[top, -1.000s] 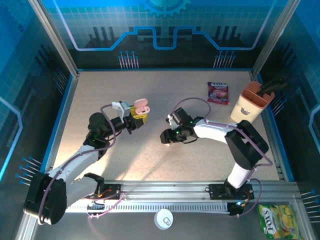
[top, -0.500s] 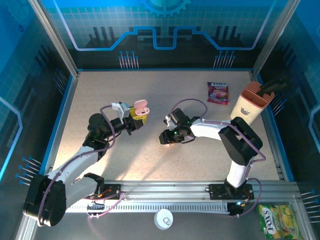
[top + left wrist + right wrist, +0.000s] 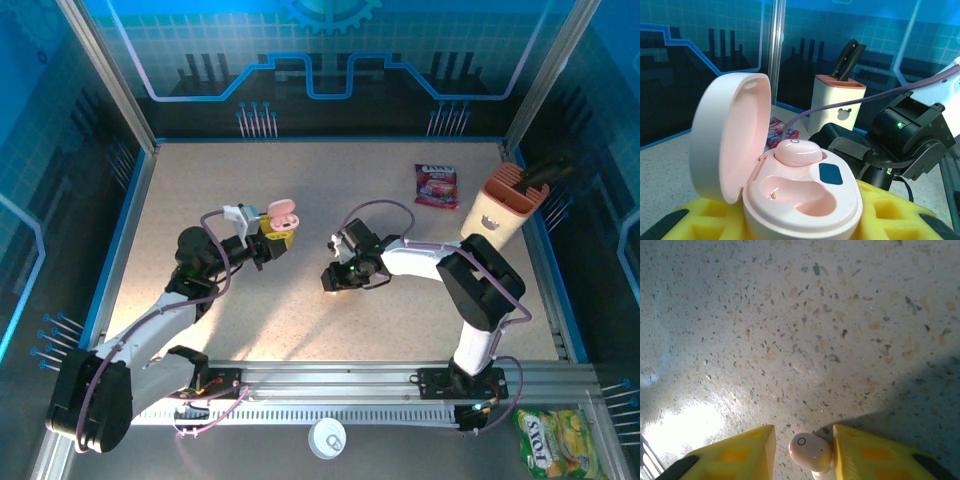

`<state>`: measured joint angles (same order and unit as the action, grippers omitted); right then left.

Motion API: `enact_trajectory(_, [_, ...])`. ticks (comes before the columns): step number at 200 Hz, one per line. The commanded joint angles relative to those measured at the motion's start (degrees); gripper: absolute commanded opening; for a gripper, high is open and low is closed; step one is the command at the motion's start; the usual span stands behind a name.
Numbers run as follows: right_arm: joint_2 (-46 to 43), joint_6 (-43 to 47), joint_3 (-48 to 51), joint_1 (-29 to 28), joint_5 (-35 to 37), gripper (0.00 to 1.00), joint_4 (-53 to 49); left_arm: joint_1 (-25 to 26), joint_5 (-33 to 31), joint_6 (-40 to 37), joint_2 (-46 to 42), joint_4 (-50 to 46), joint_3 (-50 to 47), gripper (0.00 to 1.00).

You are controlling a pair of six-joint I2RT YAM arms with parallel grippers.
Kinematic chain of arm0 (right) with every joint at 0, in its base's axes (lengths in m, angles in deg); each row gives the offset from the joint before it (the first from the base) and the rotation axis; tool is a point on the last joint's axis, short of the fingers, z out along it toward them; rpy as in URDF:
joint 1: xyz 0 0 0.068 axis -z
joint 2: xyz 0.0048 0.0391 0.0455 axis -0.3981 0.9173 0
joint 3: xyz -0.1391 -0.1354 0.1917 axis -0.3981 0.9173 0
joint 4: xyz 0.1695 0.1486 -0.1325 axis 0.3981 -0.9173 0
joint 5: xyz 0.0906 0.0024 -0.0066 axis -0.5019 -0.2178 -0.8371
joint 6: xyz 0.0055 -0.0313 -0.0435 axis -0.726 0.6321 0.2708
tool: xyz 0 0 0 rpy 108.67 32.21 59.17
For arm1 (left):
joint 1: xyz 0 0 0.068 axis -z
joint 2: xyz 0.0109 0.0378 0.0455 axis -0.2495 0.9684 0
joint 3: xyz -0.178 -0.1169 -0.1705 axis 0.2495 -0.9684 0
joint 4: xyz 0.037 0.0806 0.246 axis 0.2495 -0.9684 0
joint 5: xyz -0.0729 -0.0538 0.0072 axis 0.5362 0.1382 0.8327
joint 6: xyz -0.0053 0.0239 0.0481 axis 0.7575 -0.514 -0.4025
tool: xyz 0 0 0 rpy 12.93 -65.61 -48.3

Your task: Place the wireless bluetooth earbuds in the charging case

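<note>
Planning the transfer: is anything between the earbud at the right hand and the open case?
Nothing visible. Bare table lies between the earbud and the pink charging case; its lid is up, one socket empty.

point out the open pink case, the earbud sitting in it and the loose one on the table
charging case (image 3: 805, 192): left wrist view, the empty socket in its base
seated earbud (image 3: 797, 152): left wrist view, its rounded top
loose earbud (image 3: 810, 452): right wrist view, its top beside the ring mark

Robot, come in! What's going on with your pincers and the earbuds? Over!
Left pincer holding open pink case, one earbud seated. Right pincer straddling second earbud on table, grip unclear. Nothing in the way.
</note>
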<state>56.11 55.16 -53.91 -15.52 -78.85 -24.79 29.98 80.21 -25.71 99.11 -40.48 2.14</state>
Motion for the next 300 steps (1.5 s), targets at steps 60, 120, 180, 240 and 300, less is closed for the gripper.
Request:
enact_trajectory(60, [-1.5, 1.4, 2.0, -0.6, -3.0, 0.29, -1.2, -0.5, 0.9, 1.5, 0.8, 0.6, 0.6, 0.21])
enact_trajectory(120, [-0.5, 1.6, 1.9, -0.5, -1.5, 0.22, -1.4, -0.5, 1.1, 2.0, 1.6, 0.8, 1.0, 0.21])
enact_trajectory(180, [-5.7, 1.2, 3.8, -0.1, 3.0, 0.16, 0.9, -0.3, 0.5, 1.0, 2.1, 1.0, 0.9, 0.20])
enact_trajectory(240, [-16.2, 0.4, 6.5, 2.1, 7.4, 0.18, 0.7, 2.4, -4.9, -3.5, 2.3, -1.6, 0.9, 0.23])
enact_trajectory(300, [-27.0, 1.5, -0.3, 3.8, 8.8, 0.17, -7.2, 9.6, -15.3, -11.7, 4.4, -3.7, 1.5, 0.20])
